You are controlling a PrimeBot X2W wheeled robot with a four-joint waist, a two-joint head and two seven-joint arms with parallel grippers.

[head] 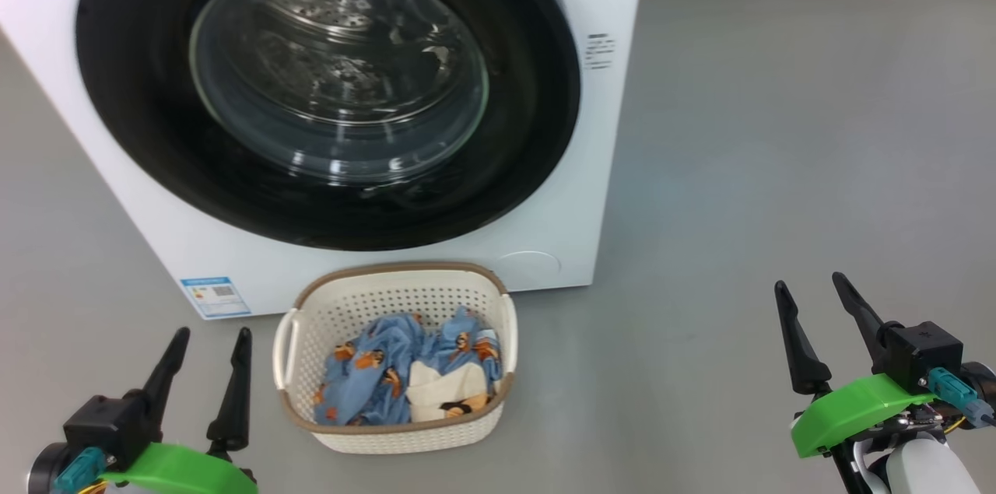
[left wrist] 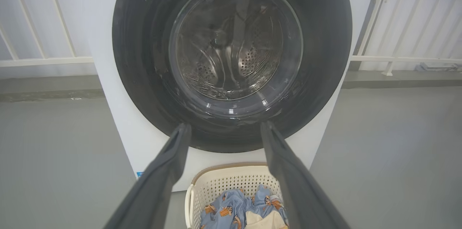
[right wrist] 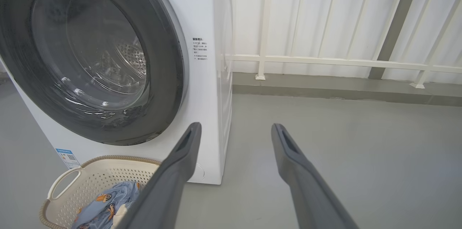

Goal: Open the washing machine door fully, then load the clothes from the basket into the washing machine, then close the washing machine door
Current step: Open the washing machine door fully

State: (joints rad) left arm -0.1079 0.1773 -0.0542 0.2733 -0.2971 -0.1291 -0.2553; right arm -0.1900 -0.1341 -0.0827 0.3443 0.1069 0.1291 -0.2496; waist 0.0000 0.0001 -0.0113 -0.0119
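The white washing machine [head: 93, 159] stands ahead with its round black-rimmed door [head: 537, 113] shut against its front; the steel drum shows through the glass. On the floor before it sits the cream basket [head: 366, 307] holding the light-blue printed clothes [head: 373, 373] and a cream piece. My left gripper [head: 208, 334] hangs open at the lower left, beside the basket's left handle, nothing between its fingers. My right gripper [head: 809, 282] is open at the lower right, well clear of the basket. The left wrist view faces the door [left wrist: 144, 77] and the basket [left wrist: 216, 185]. The right wrist view shows the door [right wrist: 169, 77] at left.
Grey floor [head: 778, 128] spreads wide to the right of the machine. A white railing [right wrist: 325, 61] on a low grey kerb runs behind it. A blue label [head: 215, 296] sits on the machine's lower left front.
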